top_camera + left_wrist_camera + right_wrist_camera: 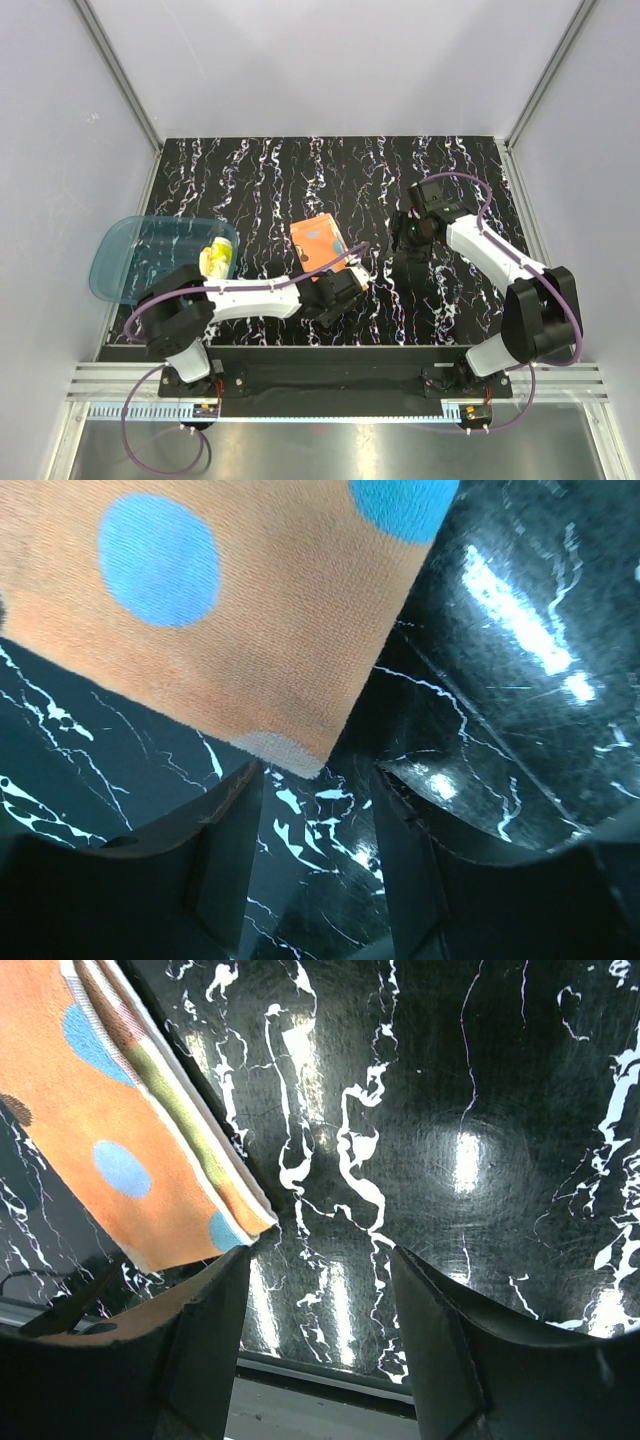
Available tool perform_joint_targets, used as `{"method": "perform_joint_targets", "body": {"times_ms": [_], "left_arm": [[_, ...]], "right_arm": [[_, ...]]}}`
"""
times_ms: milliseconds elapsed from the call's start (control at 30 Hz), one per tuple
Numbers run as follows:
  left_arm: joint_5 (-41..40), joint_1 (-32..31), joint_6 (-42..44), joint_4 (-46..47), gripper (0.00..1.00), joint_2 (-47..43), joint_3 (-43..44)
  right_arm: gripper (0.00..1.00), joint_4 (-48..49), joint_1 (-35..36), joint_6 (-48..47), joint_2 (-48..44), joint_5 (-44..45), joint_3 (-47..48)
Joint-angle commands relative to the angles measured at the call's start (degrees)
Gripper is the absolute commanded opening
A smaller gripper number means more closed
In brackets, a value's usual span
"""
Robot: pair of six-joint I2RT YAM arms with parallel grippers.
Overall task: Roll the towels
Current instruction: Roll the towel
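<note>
An orange towel (318, 243) with light blue dots lies folded flat on the black marbled table. The yellow towel (218, 260) sits as a short roll inside the blue tray. My left gripper (342, 288) is low at the orange towel's near corner. In the left wrist view the orange towel (250, 630) ends in a corner just ahead of my left gripper (315, 800), which is open and empty. My right gripper (408, 245) hovers to the right of the orange towel. In the right wrist view the orange towel (130, 1150) shows layered edges beside the left finger of my right gripper (320, 1280), also open and empty.
A translucent blue tray (130, 255) sits at the table's left edge. Pale walls with metal posts close in the left, right and back. The table's near edge (300, 1372) shows in the right wrist view.
</note>
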Motion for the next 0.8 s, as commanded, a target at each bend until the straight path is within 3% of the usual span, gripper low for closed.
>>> {"method": "perform_joint_targets", "body": {"times_ms": [0,533,667,767], "left_arm": [[-2.44,-0.38,2.14,1.21,0.52,1.87,1.64],[-6.13,-0.47,3.63,-0.2,0.5,9.25,3.75],[-6.13,-0.38,3.46,-0.81,0.38,10.48,4.37],[-5.43,-0.38,3.28,-0.81,0.22,11.36,4.46]], "right_arm": [[0.66,0.21,-0.08,-0.29,-1.76,-0.07,-0.67],[0.66,0.65,-0.08,-1.25,-0.61,-0.6,-0.67],[0.66,0.39,-0.08,-1.78,-0.61,-0.43,-0.5],[0.66,0.39,0.01,-2.13,-0.61,-0.25,-0.58]]}}
